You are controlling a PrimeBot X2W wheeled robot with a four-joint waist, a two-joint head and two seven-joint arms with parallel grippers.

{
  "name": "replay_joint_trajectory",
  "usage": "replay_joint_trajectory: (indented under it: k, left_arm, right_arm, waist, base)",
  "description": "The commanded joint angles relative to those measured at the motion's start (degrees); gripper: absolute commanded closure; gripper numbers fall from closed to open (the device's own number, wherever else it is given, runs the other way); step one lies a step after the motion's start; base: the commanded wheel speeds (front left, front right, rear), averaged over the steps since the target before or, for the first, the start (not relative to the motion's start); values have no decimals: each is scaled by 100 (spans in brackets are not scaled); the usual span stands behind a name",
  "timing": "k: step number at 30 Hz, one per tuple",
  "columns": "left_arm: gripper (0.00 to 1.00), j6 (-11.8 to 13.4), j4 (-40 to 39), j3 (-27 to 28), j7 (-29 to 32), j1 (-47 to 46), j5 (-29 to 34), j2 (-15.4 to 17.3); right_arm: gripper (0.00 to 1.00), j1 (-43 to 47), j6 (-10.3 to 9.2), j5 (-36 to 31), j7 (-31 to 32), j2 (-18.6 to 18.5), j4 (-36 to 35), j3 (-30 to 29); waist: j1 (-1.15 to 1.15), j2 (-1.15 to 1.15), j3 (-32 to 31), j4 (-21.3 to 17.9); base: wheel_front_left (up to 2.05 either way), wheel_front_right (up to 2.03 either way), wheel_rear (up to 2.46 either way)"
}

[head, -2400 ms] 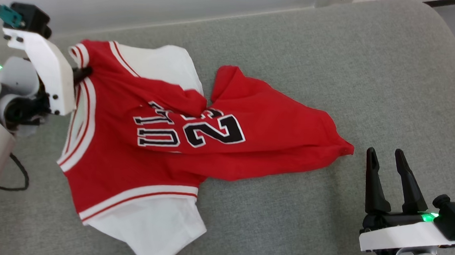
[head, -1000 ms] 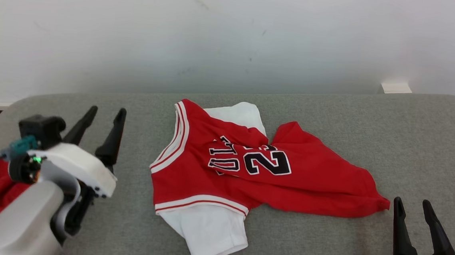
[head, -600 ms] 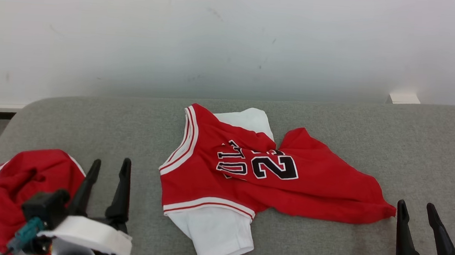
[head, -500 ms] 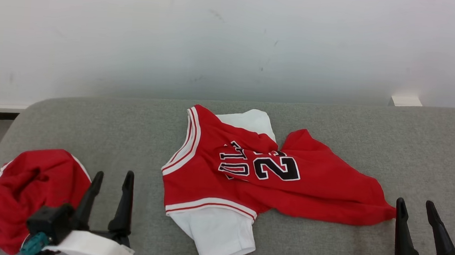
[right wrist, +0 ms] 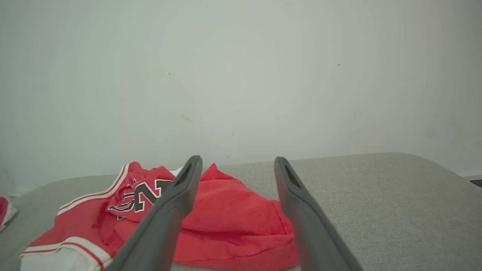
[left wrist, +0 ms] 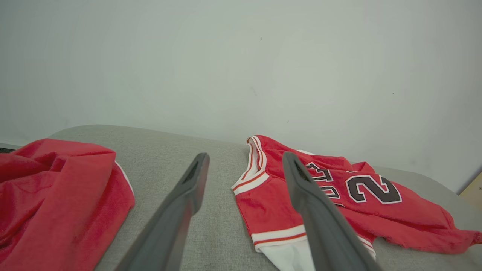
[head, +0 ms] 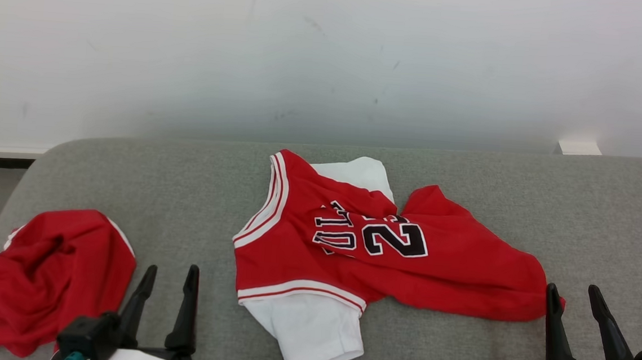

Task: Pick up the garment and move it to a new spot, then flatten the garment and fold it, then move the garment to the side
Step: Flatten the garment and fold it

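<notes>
1. The jersey (head: 383, 258) is lying in the middle of the grey padded surface (head: 579, 209), between the two hands and slightly ahead of them.
2. Its long axis is running across the robot's front. The striped neckline (head: 265, 210) is facing the robot's left and the hem corner (head: 538, 299) is pointing to its right.
3. One white sleeve (head: 310, 332) is reaching toward the robot, and the other is poking out at the far edge.
4. The red body is bunching in a fold over the number, so flattening looks unfinished.
5. The right hand (head: 572, 288) is hovering released, fingers spread and empty. Its inner finger is sitting just beside the hem corner, which makes this arm the nearer one.
6. The left hand (head: 172, 269) is also hanging released and empty. It is standing apart from the neckline end, with bare surface in between.
7. A second red garment (head: 48, 279) is lying crumpled just to the outer side of the left hand.
8. Judging by this layout, a two-handed stretch is calling for a short reach from the right and a longer one inward from the left.
</notes>
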Motion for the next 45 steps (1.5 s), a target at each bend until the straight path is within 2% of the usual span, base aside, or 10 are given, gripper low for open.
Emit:
replay_joint_trajectory:
  k: [1, 10, 22, 26, 32, 38, 45]
  left_arm:
    - [0, -76, 48, 72, -1, -7, 129, -47]
    - [0, -395, 246, 406, -1, -30, 474, -314]
    - [0, -606, 507, 507, -1, -48, 630, -464]
    - [0, -690, 768, 250, 142, -22, 581, -412]
    - [0, -780, 699, -460, 1015, 69, 442, -221]
    - [0, -797, 465, -1272, 1886, 28, 238, -85]
    - [0, -800, 464, -1846, 2361, -223, 84, 46]
  right_arm:
    - [0, 82, -12, -22, -16, 5, -29, 10]
    - [0, 71, -13, -49, -16, 22, -32, 20]
    - [0, 86, -13, -49, -16, -60, 82, -7]
    - [0, 63, -12, -24, 97, -260, 212, -169]
    - [0, -154, -13, 98, 605, -605, 509, -234]
    - [0, -575, -13, 296, 1090, -792, 1008, -70]
    - [0, -1182, -12, 593, 1490, -958, 1752, 189]
  waist:
    - [0, 0, -1, -23]
    - [0, 0, -30, -123]
    - [0, 0, -48, -156]
    - [0, 0, -45, -141]
    - [0, 0, 89, -62]
    - [0, 0, 377, 72]
    - [0, 0, 649, 222]
  base:
    - [0, 0, 0]
    - [0, 0, 0]
    - [0, 0, 0]
    - [0, 0, 0]
    - [0, 0, 0]
    - [0, 0, 0]
    - [0, 0, 0]
